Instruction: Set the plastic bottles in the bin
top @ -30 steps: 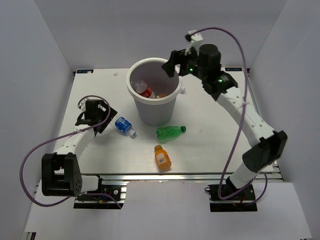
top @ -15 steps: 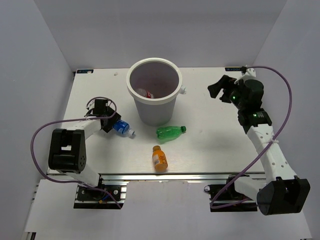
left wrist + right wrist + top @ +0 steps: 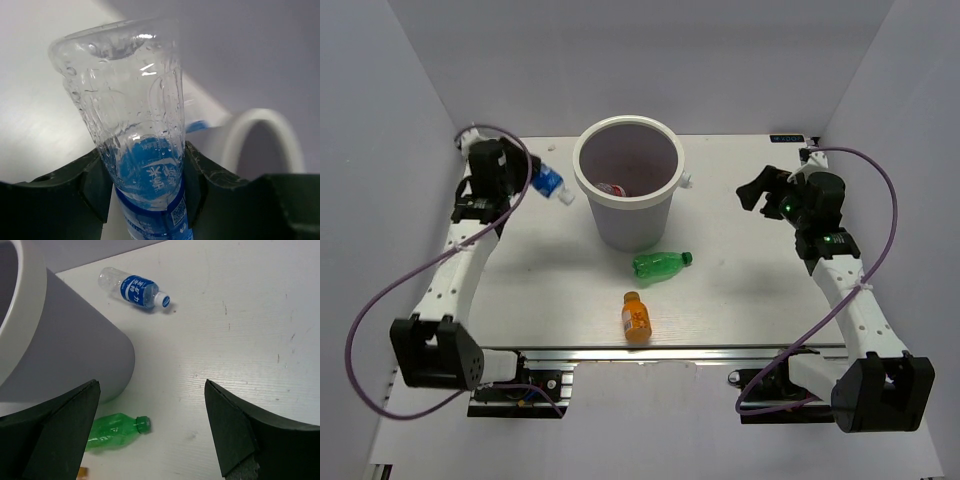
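the left hand [image 3: 145, 182] is shut around the blue bottle [image 3: 131, 110] and holds it up off the table [image 3: 740, 280], just beside the rim of the bin [image 3: 632, 225], on the bin's left side and not yet over the hole. the two fingers press on the blue label band, one on each side. the bottle looks see-through and mostly empty, so it is likely very light. its wall looks thin, so a hard squeeze could dent it or make it pop out. little drops shine on the plastic, so it may be a bit slippery. the label band is a good place to hold, since the sides there are straight and the paper may give more grip than bare plastic. the right hand [image 3: 756, 187] is open wide with nothing in it, up over the right side of the table, well apart from the bin. the green bottle [image 3: 660, 264] lies on its side on the table near the foot of the bin. the orange bottle [image 3: 636, 317] lies nearer the front edge. both look small and light too, and being round they could roll when touched, so a grab across the middle of the body looks best. a bottle with red on it [image 3: 611, 187] is already down inside the bin.
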Robot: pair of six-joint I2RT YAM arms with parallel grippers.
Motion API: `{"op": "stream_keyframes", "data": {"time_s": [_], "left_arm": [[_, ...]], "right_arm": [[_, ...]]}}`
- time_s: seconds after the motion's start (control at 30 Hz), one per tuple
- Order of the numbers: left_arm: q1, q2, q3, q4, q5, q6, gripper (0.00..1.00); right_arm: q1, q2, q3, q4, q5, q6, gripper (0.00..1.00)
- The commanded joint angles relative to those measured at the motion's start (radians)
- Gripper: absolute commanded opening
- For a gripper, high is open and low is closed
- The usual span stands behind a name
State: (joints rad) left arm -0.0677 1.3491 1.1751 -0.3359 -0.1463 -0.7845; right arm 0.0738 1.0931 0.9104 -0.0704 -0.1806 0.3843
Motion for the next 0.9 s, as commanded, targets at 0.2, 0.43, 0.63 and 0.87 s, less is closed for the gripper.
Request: {"op": "stream_keyframes", "data": {"time_s": [0.2, 0.43, 0.63, 0.87], "left_arm": [[-0.176, 0.002, 0.362, 0.152, 0.487, 0.302, 0.49], [-0.273, 0.186, 0.514, 0.107, 0.403, 0.357, 0.69], [-0.273, 0.268, 0.644, 0.061, 0.401, 0.372, 0.98], [-0.270, 0.107, 0.597, -0.008, 0.086, 0.447, 0.98]], "right_arm": [[-0.005, 0.001, -0.033, 0.028, -0.435, -0.478, 0.89], [0.061, 0.017, -0.056, -0.098, -0.657, -0.812, 0.89], [0.282, 0.168, 0.034, -0.271, -0.424, -0.995, 0.89], [0.406, 0.301, -0.048, -0.035, -0.286, -0.955, 0.89]]}}
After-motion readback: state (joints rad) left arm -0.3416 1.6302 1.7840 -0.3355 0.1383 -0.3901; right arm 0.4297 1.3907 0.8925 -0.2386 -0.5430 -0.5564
